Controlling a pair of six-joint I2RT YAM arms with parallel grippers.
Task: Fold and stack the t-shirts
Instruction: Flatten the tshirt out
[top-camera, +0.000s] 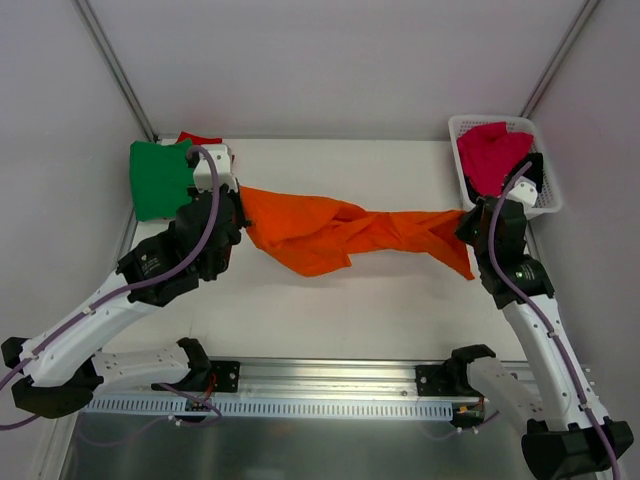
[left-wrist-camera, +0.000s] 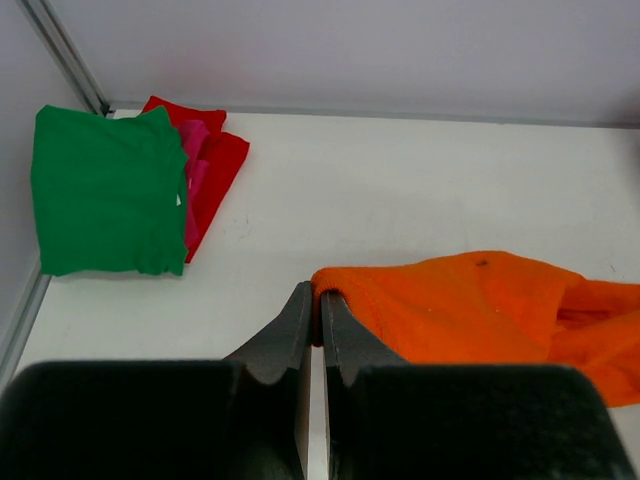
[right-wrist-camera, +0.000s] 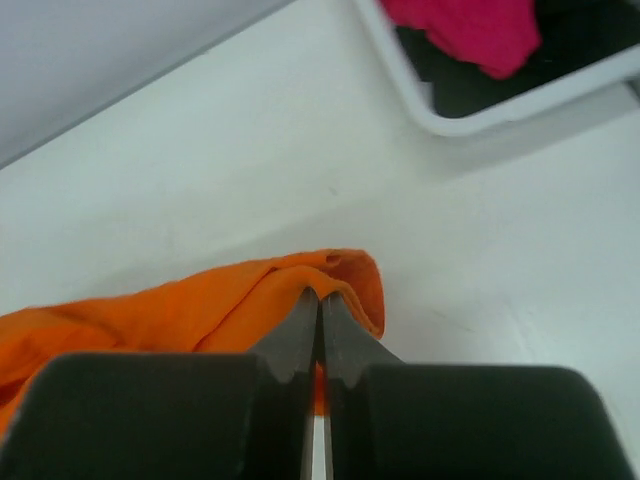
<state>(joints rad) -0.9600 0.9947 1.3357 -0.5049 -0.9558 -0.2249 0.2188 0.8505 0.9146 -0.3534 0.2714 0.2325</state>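
An orange t-shirt (top-camera: 340, 230) is stretched, twisted in the middle, across the table between both grippers. My left gripper (top-camera: 238, 205) is shut on its left end, seen in the left wrist view (left-wrist-camera: 318, 300) with orange cloth (left-wrist-camera: 460, 305) pinched at the tips. My right gripper (top-camera: 470, 215) is shut on its right end, shown in the right wrist view (right-wrist-camera: 321, 300) with cloth (right-wrist-camera: 200, 305) draped over the tips. A folded green t-shirt (top-camera: 160, 178) lies on a red one (left-wrist-camera: 215, 170) with pink (left-wrist-camera: 192, 165) between, at the back left.
A white lattice basket (top-camera: 545, 195) at the back right holds a magenta t-shirt (top-camera: 492, 155) over black cloth (top-camera: 535, 170); it also shows in the right wrist view (right-wrist-camera: 470, 115). A metal rail (top-camera: 330, 385) runs along the near edge.
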